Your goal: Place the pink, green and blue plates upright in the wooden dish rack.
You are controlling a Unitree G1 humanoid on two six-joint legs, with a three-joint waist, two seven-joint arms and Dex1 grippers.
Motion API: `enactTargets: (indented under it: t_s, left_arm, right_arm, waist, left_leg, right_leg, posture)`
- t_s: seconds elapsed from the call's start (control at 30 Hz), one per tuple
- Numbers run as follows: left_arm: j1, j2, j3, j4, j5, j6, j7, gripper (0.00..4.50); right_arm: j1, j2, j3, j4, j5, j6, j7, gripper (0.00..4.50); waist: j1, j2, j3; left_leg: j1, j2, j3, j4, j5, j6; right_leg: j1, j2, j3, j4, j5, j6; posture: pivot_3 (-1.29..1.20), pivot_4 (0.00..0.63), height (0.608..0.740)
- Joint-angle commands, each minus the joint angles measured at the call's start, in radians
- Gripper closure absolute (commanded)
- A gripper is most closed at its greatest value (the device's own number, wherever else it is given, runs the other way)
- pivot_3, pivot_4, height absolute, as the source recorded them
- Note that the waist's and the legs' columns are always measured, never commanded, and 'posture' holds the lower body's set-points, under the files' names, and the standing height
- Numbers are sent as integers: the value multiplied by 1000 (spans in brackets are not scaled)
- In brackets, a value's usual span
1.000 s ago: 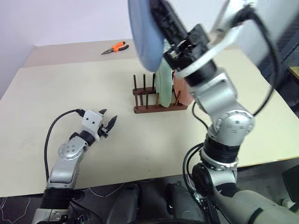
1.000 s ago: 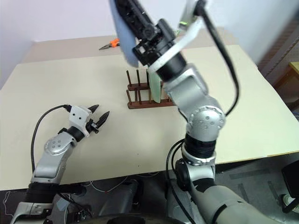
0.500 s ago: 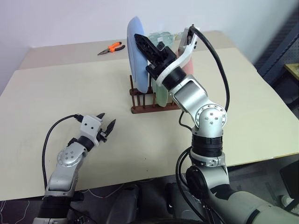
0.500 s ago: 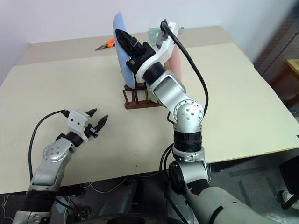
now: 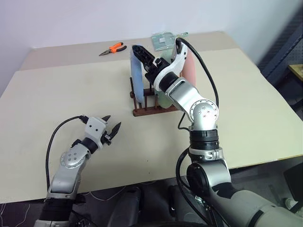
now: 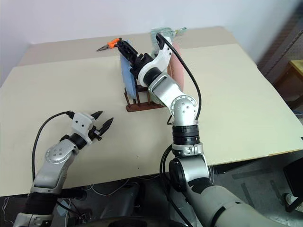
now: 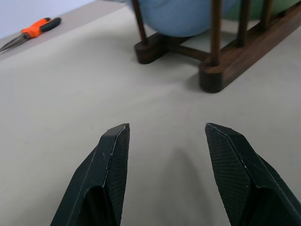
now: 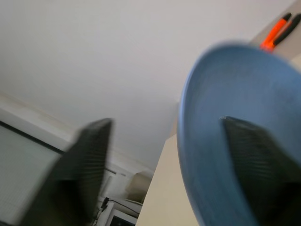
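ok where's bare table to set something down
Widest bare patch: the table between the left gripper, the pliers and the rack. Also bare to the right of the rack. Crowded in the rack, where the blue plate, green plate, pink plate and right gripper bunch.

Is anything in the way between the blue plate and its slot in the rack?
Nothing visible. The blue plate already stands upright between pegs at the left end of the wooden dish rack, beside the green plate. The right hand has opened around its rim.
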Motion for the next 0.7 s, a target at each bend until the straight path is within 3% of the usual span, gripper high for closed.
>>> enactTargets:
  t_s: [0.03, 0.13, 0.3, 0.5, 0.7]
  left_arm:
    - [-1, -2, -4, -43, -1, 4, -2, 1904]
    - [4, -3, -17, -50, 3, 8, -5, 1904]
    - [3, -4, -25, -55, 4, 17, -11, 1904]
    - [-1, -5, -35, -59, 6, 22, -19, 1904]
    - [5, -1, -33, -69, 4, 30, -20, 1904]
  right_arm:
    - [-42, -2, 18, -24, -45, -4, 44, 37]
    - [-46, -91, 123, -103, -165, 1, 188, 37]
    - [-12, -160, 185, -195, -236, 18, 298, 37]
    - [25, -225, 197, -308, -270, 39, 378, 37]
    - [86, -445, 177, -420, -374, -15, 548, 37]
  waist:
    - [0, 0, 0]
    - [0, 0, 0]
    - [1, 0, 0]
    - [4, 0, 0]
    - [7, 0, 0]
  left_leg:
    - [0, 0, 0, 0, 0, 0]
    - [0, 0, 0, 0, 0, 0]
    - [0, 0, 0, 0, 0, 0]
    - [0, 0, 0, 0, 0, 0]
    - [0, 0, 0, 1, 0, 0]
  right_leg:
    - [0, 0, 0, 0, 0, 0]
    - [0, 0, 0, 0, 0, 0]
    - [0, 0, 0, 0, 0, 0]
    - [0, 0, 0, 0, 0, 0]
    - [1, -1, -1, -2, 0, 0]
  posture:
    - [0, 150, 740]
    - [0, 150, 740]
    - [0, 150, 740]
    - [0, 150, 740]
    - [0, 150, 740]
